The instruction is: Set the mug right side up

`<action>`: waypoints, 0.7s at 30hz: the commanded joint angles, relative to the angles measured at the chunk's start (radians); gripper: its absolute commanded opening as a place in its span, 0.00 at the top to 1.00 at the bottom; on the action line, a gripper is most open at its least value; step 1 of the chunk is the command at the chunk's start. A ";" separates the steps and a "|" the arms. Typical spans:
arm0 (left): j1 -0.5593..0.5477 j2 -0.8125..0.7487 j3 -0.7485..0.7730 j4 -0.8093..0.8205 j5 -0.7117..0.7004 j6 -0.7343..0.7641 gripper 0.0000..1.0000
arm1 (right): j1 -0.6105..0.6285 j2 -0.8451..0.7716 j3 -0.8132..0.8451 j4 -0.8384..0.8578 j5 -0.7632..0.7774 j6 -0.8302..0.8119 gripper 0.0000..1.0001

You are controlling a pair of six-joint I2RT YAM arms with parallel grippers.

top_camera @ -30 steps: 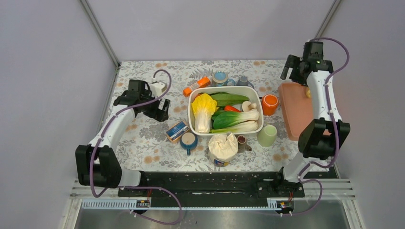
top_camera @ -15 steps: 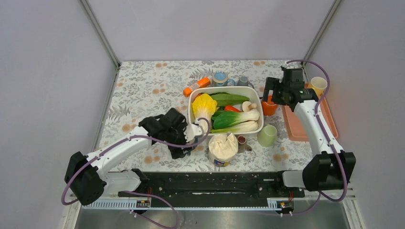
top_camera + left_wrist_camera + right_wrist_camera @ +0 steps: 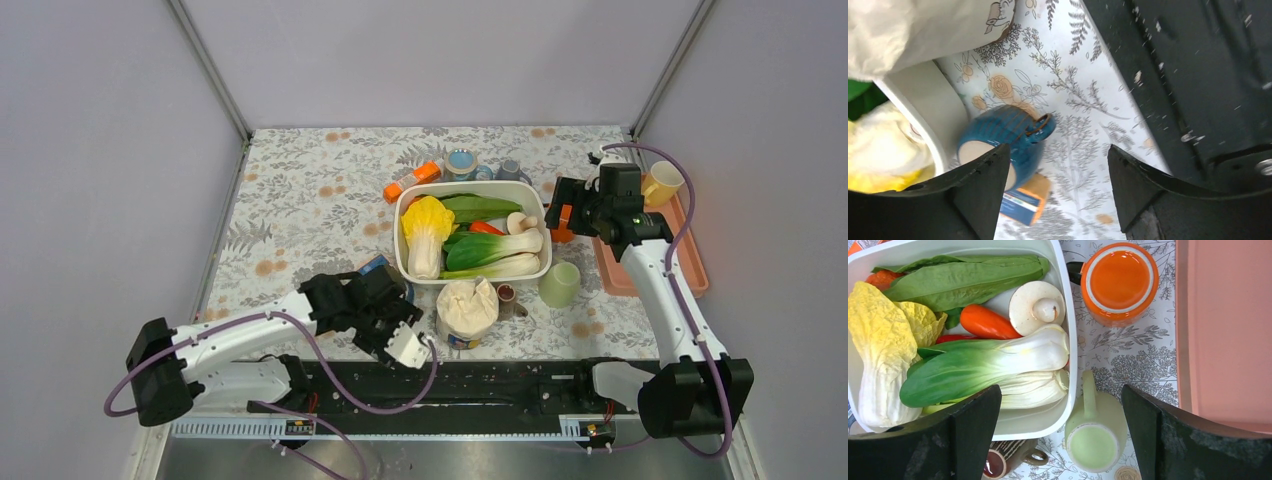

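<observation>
A pale green mug [image 3: 560, 283] stands between the white bin [image 3: 470, 187] and the pink tray [image 3: 620, 270]. In the right wrist view the green mug [image 3: 1096, 432] shows a flat ringed face on top, with its handle toward the orange mug. An orange mug [image 3: 1119, 282] stands beyond it, also showing a ringed disc. My right gripper [image 3: 1060, 395] is open, high over the bin's right edge and the mugs; it also shows in the top view [image 3: 565, 205]. My left gripper [image 3: 1058, 150] is open and low beside a blue mug [image 3: 1013, 132], which it hides in the top view [image 3: 388, 305].
The bin holds cabbage, bok choy, a carrot and a mushroom. A cream bag [image 3: 467, 310] and a small brown mug [image 3: 1003, 460] lie in front of it. A blue box [image 3: 1020, 205] sits by the blue mug. A yellow cup [image 3: 663, 183] stands on the tray. The black base rail [image 3: 1198, 75] is close.
My left arm swung from the far left to the near centre, down by the blue mug. My right arm came in from the far right corner to above the orange and green mugs.
</observation>
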 commanded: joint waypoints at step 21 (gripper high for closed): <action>-0.054 0.219 -0.251 0.428 -0.414 0.653 0.56 | 0.008 -0.035 -0.031 0.084 -0.170 -0.003 0.01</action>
